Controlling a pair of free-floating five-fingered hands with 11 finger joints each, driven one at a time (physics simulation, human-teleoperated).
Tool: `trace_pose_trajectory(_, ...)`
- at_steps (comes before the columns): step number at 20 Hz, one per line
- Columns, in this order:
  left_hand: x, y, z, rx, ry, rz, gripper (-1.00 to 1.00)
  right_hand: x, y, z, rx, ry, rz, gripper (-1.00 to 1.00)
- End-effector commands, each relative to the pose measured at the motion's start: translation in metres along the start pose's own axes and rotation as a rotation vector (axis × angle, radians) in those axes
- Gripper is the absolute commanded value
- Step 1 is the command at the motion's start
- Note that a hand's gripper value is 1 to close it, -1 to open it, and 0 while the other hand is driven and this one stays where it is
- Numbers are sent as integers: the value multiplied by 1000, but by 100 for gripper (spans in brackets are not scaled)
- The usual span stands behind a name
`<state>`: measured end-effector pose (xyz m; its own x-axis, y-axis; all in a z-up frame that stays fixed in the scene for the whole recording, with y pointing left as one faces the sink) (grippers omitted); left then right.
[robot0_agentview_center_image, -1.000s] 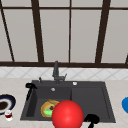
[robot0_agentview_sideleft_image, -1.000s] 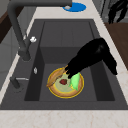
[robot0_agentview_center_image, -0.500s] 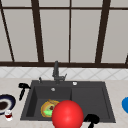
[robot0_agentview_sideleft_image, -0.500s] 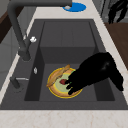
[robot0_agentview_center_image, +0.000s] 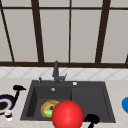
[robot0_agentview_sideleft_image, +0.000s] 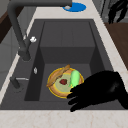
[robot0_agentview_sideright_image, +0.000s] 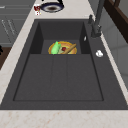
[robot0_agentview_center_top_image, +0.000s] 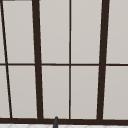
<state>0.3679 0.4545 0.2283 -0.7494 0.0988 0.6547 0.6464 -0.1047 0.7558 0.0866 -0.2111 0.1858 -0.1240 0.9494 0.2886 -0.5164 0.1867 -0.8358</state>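
- The left hand is hovering over the counter just left of the sink. In the left side view its fingers are lying loosely apart and stretched out, closing on nothing.
- In the front view that hand is hanging just above the pan. The pan is sitting on the counter at the far left, and I cannot tell whether the two are touching.
- In the left side view the fingertips are overlapping the near rim of the plate. The right side view is showing the plate with nothing over it.
- The plate is lying on the floor of the left basin, carrying a cucumber, a bread stick and a small red piece.
- The right hand is floating off the sink's front edge, out past the counter. In the left side view its fingers are hanging down, apart and holding nothing.
- A red ball is sitting in front of the sink's front edge, between the hands, covering part of the plate.
- A small glass is standing just beside the pan, toward the counter's front.
- The right basin is lying bare, and the faucet is rising at the back rim.
- A blue dish is sitting on the counter well right of the sink.
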Motion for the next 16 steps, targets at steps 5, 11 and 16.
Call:
trace_pose_trajectory(5, 29, -29, -15, 9, 8, -117, -100, 0, 0, 0, 0, 0, 0, 0)
trace_pose_trajectory(11, 52, -49, -38, 4, 22, -135, -100, 0, 0, 0, 0, 0, 0, 0)
trace_pose_trajectory(16, 73, -67, -59, -2, 28, -135, -100, 0, 0, 0, 0, 0, 0, 0)
